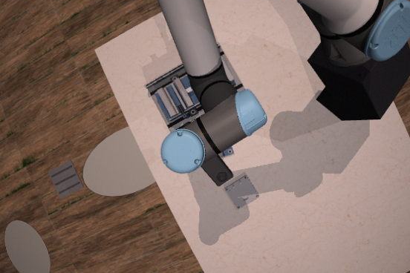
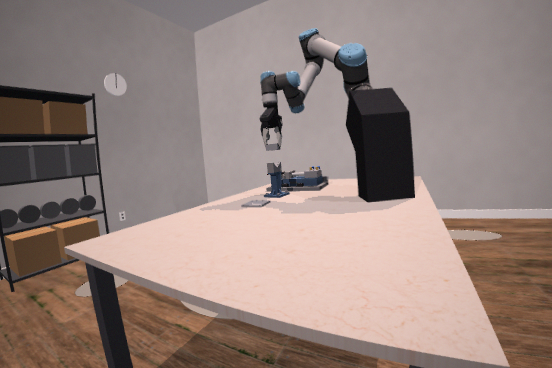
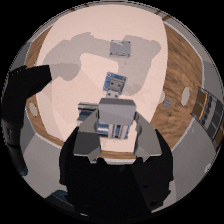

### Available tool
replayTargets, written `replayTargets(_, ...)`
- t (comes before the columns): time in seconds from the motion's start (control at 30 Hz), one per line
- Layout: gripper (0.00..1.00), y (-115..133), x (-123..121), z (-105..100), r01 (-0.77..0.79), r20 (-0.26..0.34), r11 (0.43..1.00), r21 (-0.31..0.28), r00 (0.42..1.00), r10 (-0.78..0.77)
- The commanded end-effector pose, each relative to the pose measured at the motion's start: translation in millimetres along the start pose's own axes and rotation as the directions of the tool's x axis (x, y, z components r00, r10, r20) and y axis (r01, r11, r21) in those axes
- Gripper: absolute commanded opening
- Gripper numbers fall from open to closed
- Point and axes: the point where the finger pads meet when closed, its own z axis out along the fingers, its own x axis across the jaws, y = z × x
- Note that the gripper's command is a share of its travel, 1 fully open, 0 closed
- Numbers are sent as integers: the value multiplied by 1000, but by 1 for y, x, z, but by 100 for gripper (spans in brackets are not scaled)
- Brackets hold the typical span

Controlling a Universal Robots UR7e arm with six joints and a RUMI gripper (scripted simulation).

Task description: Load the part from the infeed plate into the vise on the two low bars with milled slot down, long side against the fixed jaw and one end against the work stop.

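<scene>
Exterior view, frame centre: gripper (image 2: 272,144) clamped on part (image 2: 273,139), high above V-block (image 2: 274,170); lower squarely, slot orientation unconfirmed.

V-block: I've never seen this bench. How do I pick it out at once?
Start at the tall black pedestal on the pale pink table; the low grey-and-blue vise lies left of it. At the vise's near-left end stands the V-block, a blue stand with a grey notched top, straight under the gripper holding the grey block. It is upright, unlike the flat grey infeed plate nearby.
</scene>
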Motion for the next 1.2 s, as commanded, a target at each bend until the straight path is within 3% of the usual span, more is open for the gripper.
replayTargets(0.0,0,3,1,0,30,-1,1000,1,1000,-30)
replayTargets(1.17,0,32,7,1,263,0,965,7,965,-263)
